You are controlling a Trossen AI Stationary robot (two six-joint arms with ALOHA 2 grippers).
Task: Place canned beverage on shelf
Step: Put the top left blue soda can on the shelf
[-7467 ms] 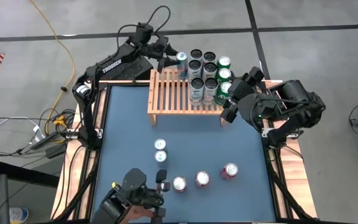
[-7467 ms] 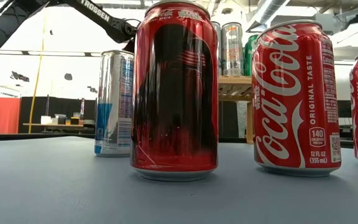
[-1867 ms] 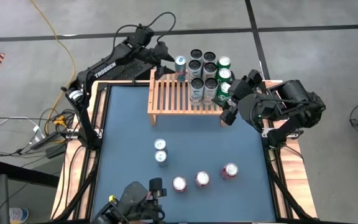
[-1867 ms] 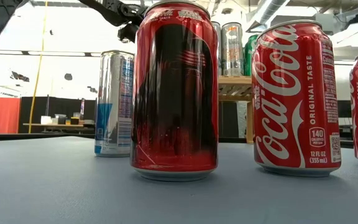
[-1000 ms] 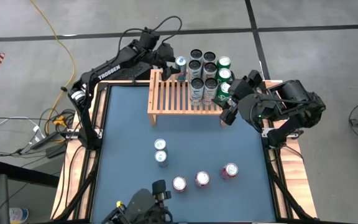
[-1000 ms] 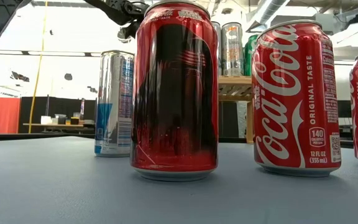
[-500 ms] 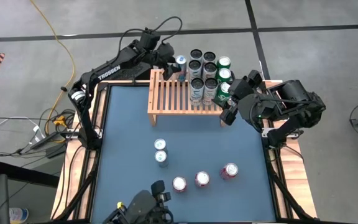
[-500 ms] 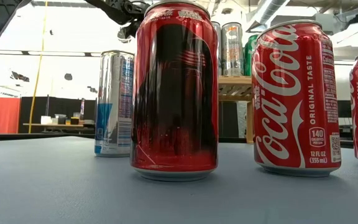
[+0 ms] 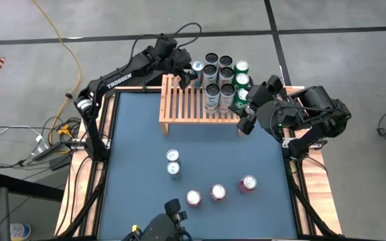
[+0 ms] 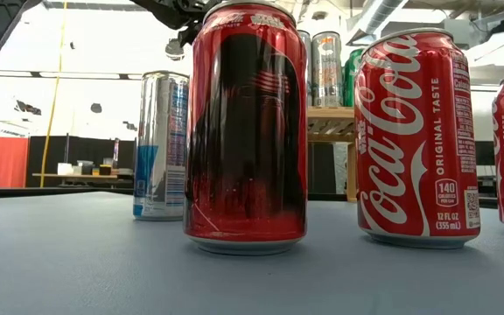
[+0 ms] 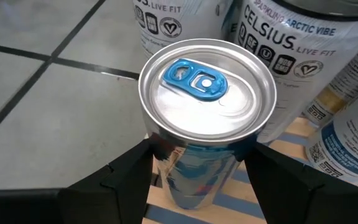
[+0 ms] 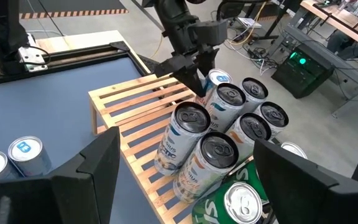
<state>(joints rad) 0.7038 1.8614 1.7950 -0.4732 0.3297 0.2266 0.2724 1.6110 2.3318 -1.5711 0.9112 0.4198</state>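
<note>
Table [image 9: 139, 134]: five cans stand loose near the front edge.
Shelf [image 9: 186, 104]: at the far edge, cans clustered on its right end.
Left tool [image 11: 194, 158]: fingers closed on blue-tabbed can [image 11: 205, 118] standing on the shelf's far edge.
Right tool [image 9: 246, 107]: wide open, empty, beside shelf's right end.

cans [image 9: 223, 80] on shelf [image 9: 186, 102] far right, five loose cans [image 9: 210, 184] in front.

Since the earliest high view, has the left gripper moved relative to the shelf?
Yes. The left gripper has shifted slightly at the shelf back edge, and is now closed on the blue-tab can.
</note>
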